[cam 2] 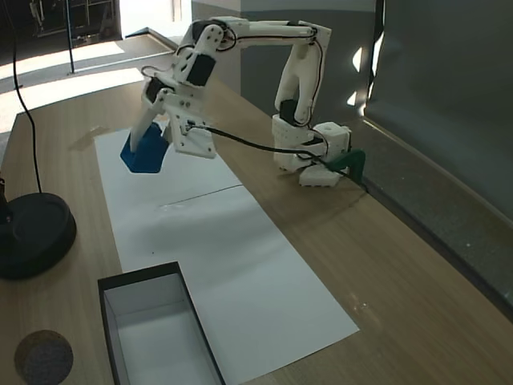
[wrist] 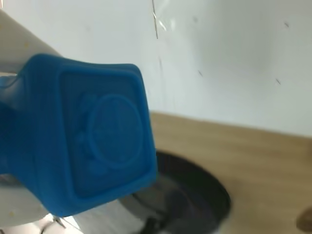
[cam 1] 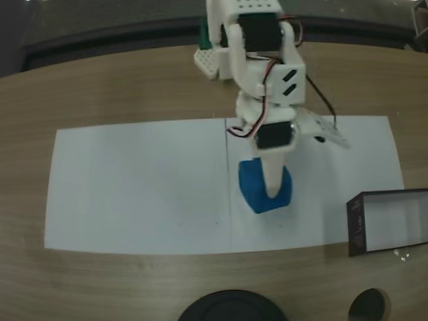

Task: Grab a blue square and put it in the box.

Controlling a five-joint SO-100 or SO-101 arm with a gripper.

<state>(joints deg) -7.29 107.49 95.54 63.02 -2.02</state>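
1. Wrist view: the blue square (wrist: 92, 141) fills the left half of the frame, clamped in the gripper (cam 1: 273, 188) and apparently lifted off the white paper (cam 2: 240, 249).
2. Carrying step: the box (cam 2: 108, 290) stands well apart; next, swing over it and release.

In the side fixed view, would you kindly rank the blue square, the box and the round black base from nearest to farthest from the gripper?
1. Blue square, held in the gripper.
2. Round black base, at the left edge.
3. Box, bottom, farthest.
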